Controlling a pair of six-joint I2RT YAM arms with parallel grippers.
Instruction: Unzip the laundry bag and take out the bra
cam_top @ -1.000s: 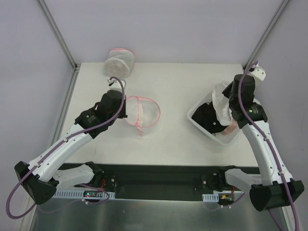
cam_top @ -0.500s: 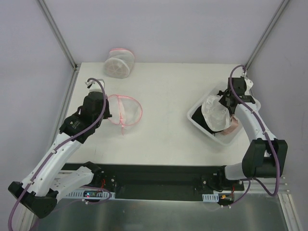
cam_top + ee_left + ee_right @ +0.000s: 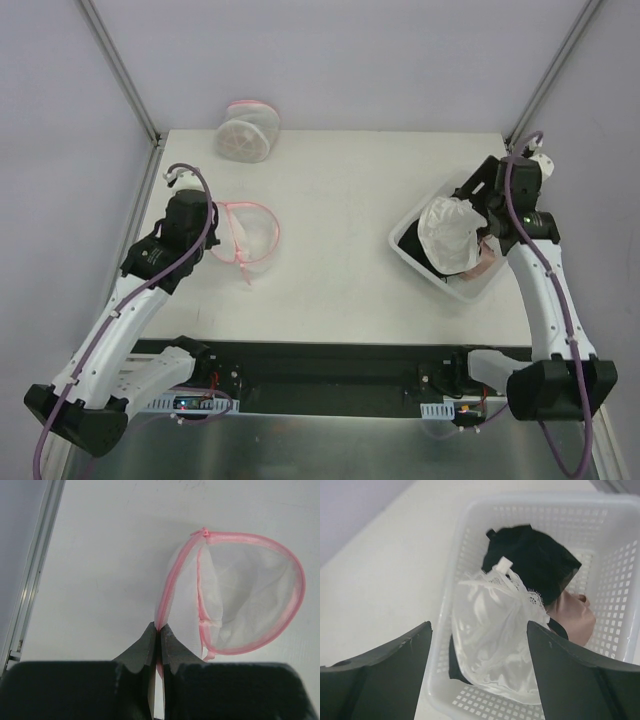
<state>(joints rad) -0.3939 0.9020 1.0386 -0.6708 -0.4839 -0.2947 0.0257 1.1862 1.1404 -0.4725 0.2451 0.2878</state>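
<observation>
Left wrist view: nearest the lens, the left gripper [image 3: 160, 632] has its fingers pressed together on a pinch of the pink zipper rim of the laundry bag [image 3: 245, 595]. Beyond them the bag hangs slack above the white tabletop [image 3: 100, 555], its rim spread into a wide loop and the translucent mesh inside showing nothing but itself, so it reads as unzipped and empty.

In the right wrist view, the right gripper [image 3: 479, 627] hangs over a white perforated basket [image 3: 615, 605] with its fingers spread wide and nothing between them. Directly below lies the bra [image 3: 485, 650], pale and glossy with a lace edge, apart from both fingers. It rests on a black garment [image 3: 535, 560], and a beige-pink bra [image 3: 575, 620] is tucked beside it against the basket's wall.

Judging from this, both halves of the task look done and the step in hand is the letting-go over the basket. The next move probably calls for the right arm to lift straight up, clear of the lace and strap so nothing catches, and for the left fingers to part and leave the bag on the tabletop.

In the top external view, at the far edge of the tabletop and well apart from both arms, a drum-shaped mesh bag [image 3: 247, 133] with a pink rim sits untouched.
</observation>
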